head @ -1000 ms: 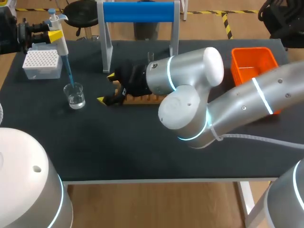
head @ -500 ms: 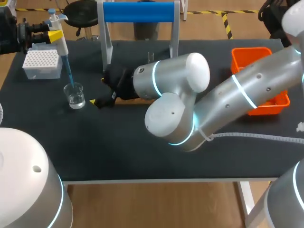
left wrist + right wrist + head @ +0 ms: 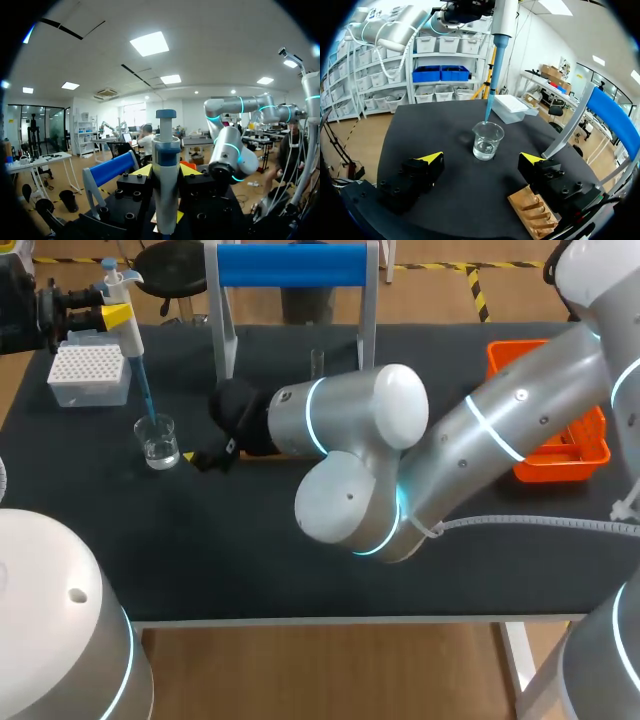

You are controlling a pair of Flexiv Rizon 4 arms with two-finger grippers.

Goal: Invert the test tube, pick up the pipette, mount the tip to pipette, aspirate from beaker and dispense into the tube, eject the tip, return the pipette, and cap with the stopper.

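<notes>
A: On the dark surface (image 3: pixel 250 560), seen from overhead, what could have gone wrong?

B: The right jaws stood just beside the beaker (image 3: pixel 158 442) while the pipette (image 3: pixel 125 315) hung over it with its blue tip (image 3: pixel 146 395) dipped inside. A nudge from that side, I judged, could tip the beaker, spill it, or bend the blue tip.

A: And the test tube?

B: The test tube (image 3: pixel 317 362) stood upright behind the right arm (image 3: pixel 450 455). I couldn't tell whether it held anything. The tip box (image 3: pixel 88 375) lay near the beaker, with rows of holes in its top. The orange bin (image 3: pixel 555 455) was partly hidden, so its contents were unclear.

A: From the left wrist?

B: The left jaws were closed on the pipette (image 3: pixel 165 180), with one yellow tip on each side of its upright body.

A: And the right wrist?

B: The right jaws gaped wide and held nothing. The beaker (image 3: pixel 487 141) sat ahead of them, between the two fingers' lines, with a little clear liquid low inside. The blue tip (image 3: pixel 491 100) reached down into it. The wooden rack (image 3: pixel 535 212) lay right by one finger, and I thought a careless sweep could catch it.
</notes>
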